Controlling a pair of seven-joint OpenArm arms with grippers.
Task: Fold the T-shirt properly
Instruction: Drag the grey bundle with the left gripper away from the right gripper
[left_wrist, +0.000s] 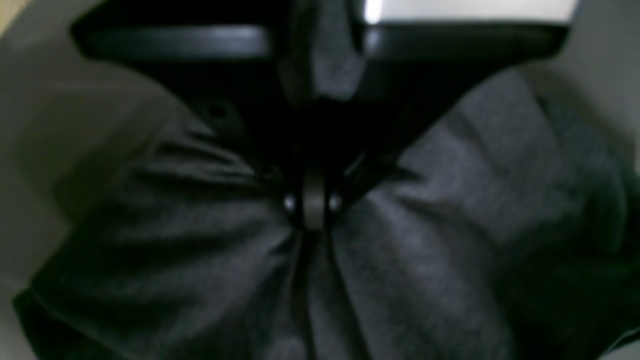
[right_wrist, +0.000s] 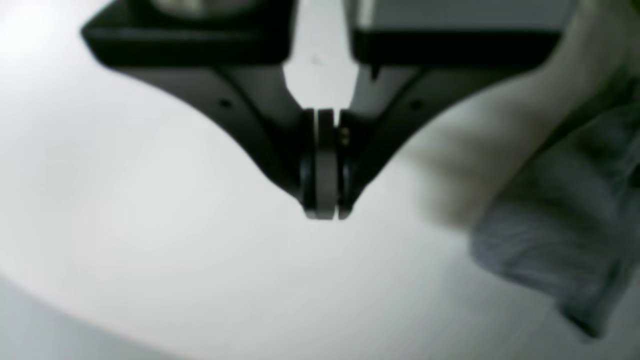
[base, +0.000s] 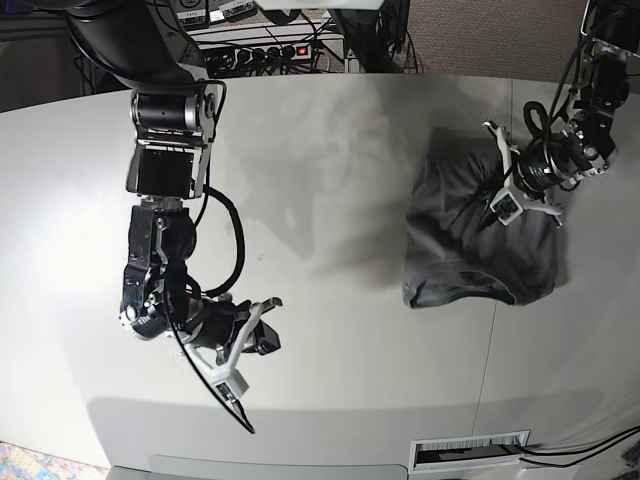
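The left pincer (left_wrist: 313, 202) is clenched on a gather of the T-shirt (left_wrist: 425, 240); in the left wrist view the grey cloth puckers into folds that run to the meeting tips, and more cloth shows in the gap higher up between the two halves. Only the base view gives the whole garment: the T-shirt (base: 470, 245) hangs bunched over the table (base: 330, 180) at that view's right side, with the left pincer (base: 492, 215) holding it up by its upper part. The right pincer (right_wrist: 325, 210) is closed on nothing, its tips together above bare table (right_wrist: 150, 225). Its own camera catches a blurred edge of grey cloth at the far right; in the base view the right pincer (base: 245, 345) hangs well apart from the shirt.
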